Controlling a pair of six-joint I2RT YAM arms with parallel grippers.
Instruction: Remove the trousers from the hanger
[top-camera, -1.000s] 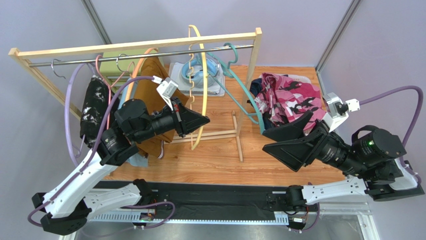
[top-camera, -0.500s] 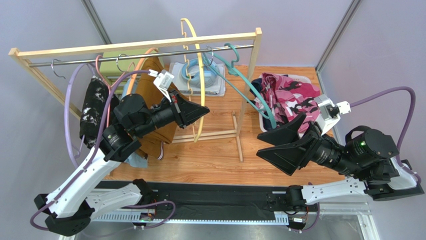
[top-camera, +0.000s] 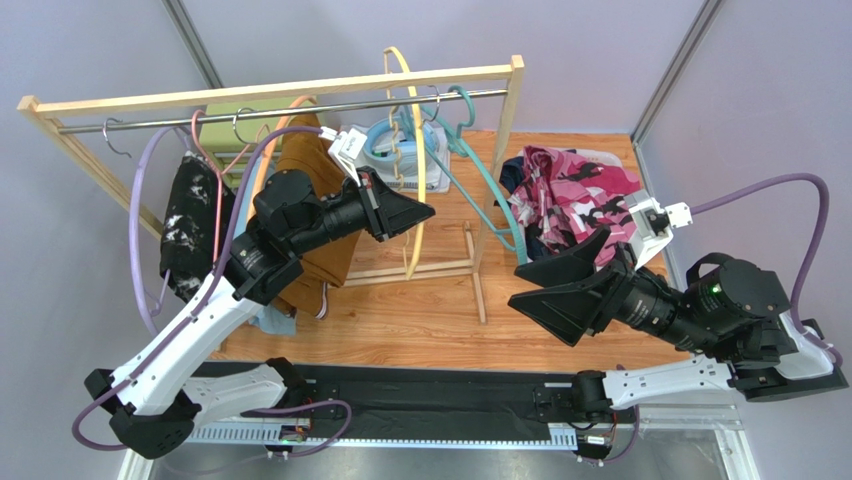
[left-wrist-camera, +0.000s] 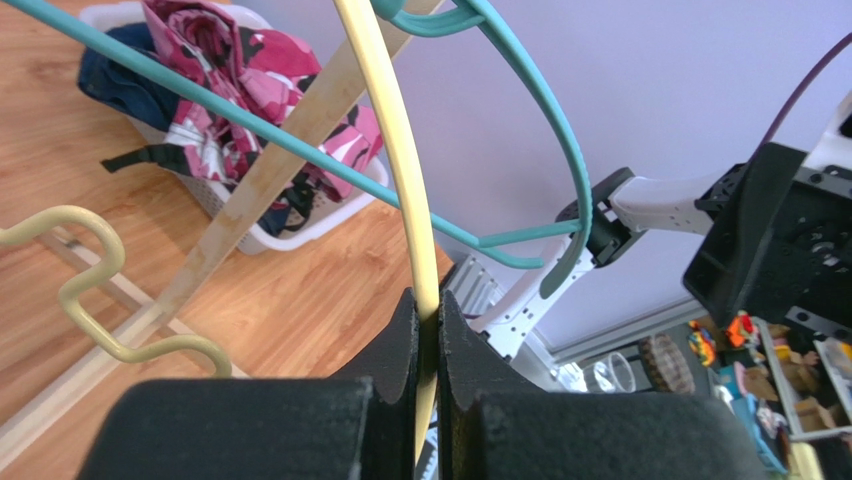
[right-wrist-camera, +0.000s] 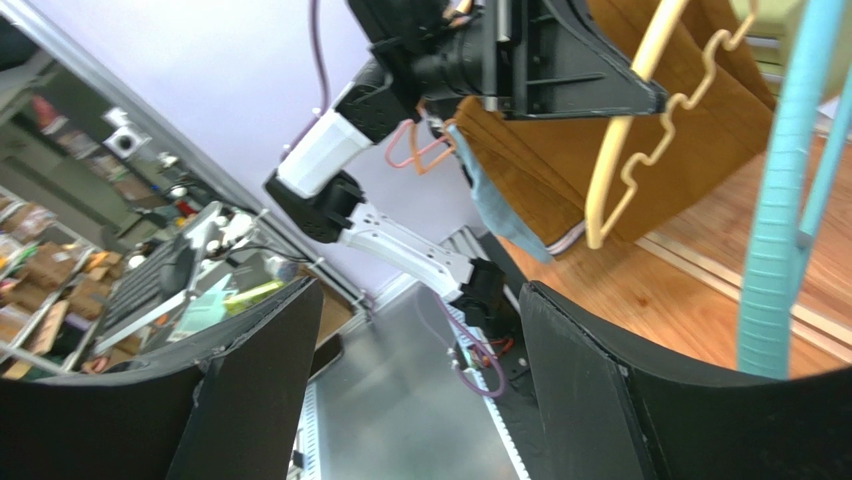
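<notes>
My left gripper (top-camera: 425, 212) (left-wrist-camera: 427, 300) is shut on a bare yellow hanger (top-camera: 415, 150) (left-wrist-camera: 395, 130), whose hook stands above the rack's rail. Mustard-brown trousers (top-camera: 310, 200) (right-wrist-camera: 560, 150) hang on an orange hanger just left of it. Black speckled trousers (top-camera: 190, 215) hang further left, and a light blue piece (top-camera: 268, 318) shows below the brown pair. Pink camouflage trousers (top-camera: 580, 195) (left-wrist-camera: 240, 90) and dark navy ones (top-camera: 512, 175) lie in the white basket (left-wrist-camera: 300, 225) at the right. My right gripper (top-camera: 515, 287) (right-wrist-camera: 415, 300) stands open and empty in front of that basket.
A wooden rack (top-camera: 270, 90) with a metal rail spans the back, its foot bar on the wooden tabletop. A teal hanger (top-camera: 480, 190) (right-wrist-camera: 780, 230) hangs tilted between the two grippers. A white stack (top-camera: 435, 165) and a green box (top-camera: 225, 120) sit behind the rack.
My left gripper has carried the yellow hanger right and toward the rack, and the hanger has swung. My right gripper has drifted slightly left, still open.
</notes>
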